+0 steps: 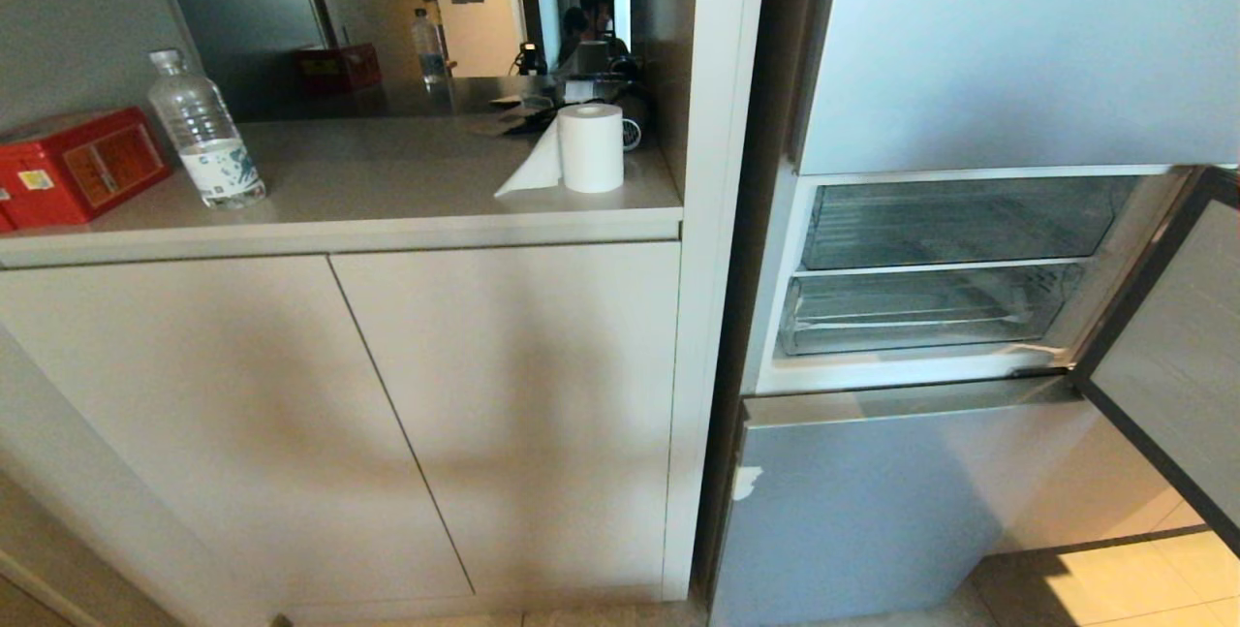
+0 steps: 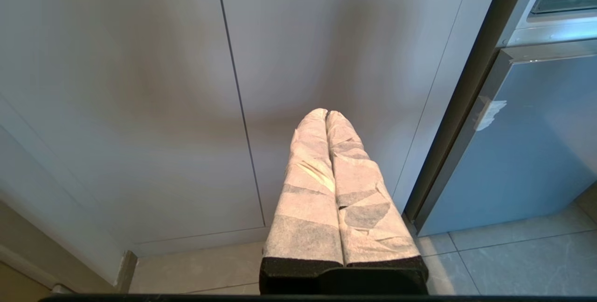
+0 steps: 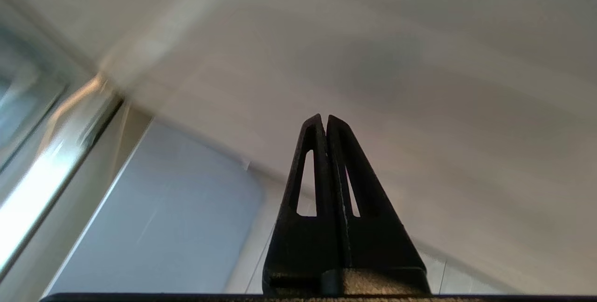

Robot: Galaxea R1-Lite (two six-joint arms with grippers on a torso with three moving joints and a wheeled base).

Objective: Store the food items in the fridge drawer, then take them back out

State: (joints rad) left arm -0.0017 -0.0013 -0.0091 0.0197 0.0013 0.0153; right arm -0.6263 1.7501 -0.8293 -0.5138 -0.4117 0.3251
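The food items are out of view. In the head view the fridge's middle compartment stands open, and two clear fridge drawers sit pushed in, the upper drawer [image 1: 959, 220] above the lower drawer [image 1: 930, 312]; no fruit shows through their fronts. Neither arm appears in the head view. My left gripper [image 2: 326, 113], its fingers wrapped in white, is shut on nothing and hangs low in front of the pale cabinet doors [image 2: 186, 106]. My right gripper [image 3: 325, 117] has black fingers pressed together with nothing between them; behind it the view is smeared, with a blue-grey fridge panel [image 3: 177, 227] to one side.
The compartment's door [image 1: 1172, 365] swings out at the right. Below it is the shut blue-grey lower fridge door [image 1: 872, 501]. On the counter stand a red box [image 1: 73, 162], a water bottle [image 1: 205, 133] and a paper roll [image 1: 589, 147]. Tiled floor [image 2: 513, 260] lies below.
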